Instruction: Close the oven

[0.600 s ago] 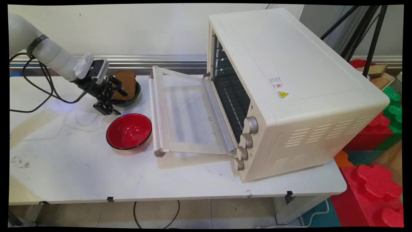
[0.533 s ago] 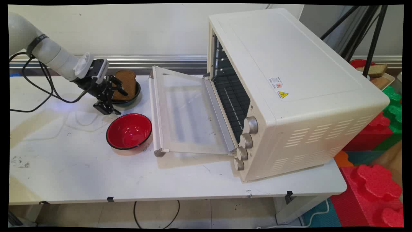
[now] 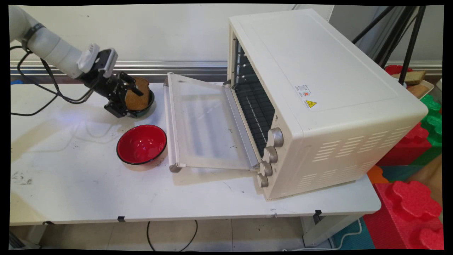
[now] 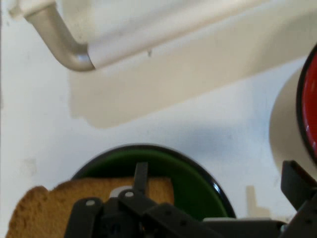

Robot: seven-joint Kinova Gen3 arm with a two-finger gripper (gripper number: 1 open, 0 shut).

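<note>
Jaws open, astride rim of green round bowl with brown toast slice (image 3: 138, 99) in it; they've moved up from tabletop (image 3: 70, 170) beside red bowl (image 3: 142, 144).

The tool (image 3: 125, 102) sits at the green bowl (image 3: 147, 106) on the far left part of the surface (image 3: 70, 177), its fingers spread to either side of the bowl's left edge. A brown slice of toast (image 3: 138, 95) leans in that bowl, tilted up with its rounded top toward the wall, and one finger (image 4: 140, 177) lies against the toast's face. From the hand camera the bowl (image 4: 193, 181) shows a dark rim and green inside, with the slice (image 4: 59, 198) covering its left half.
</note>
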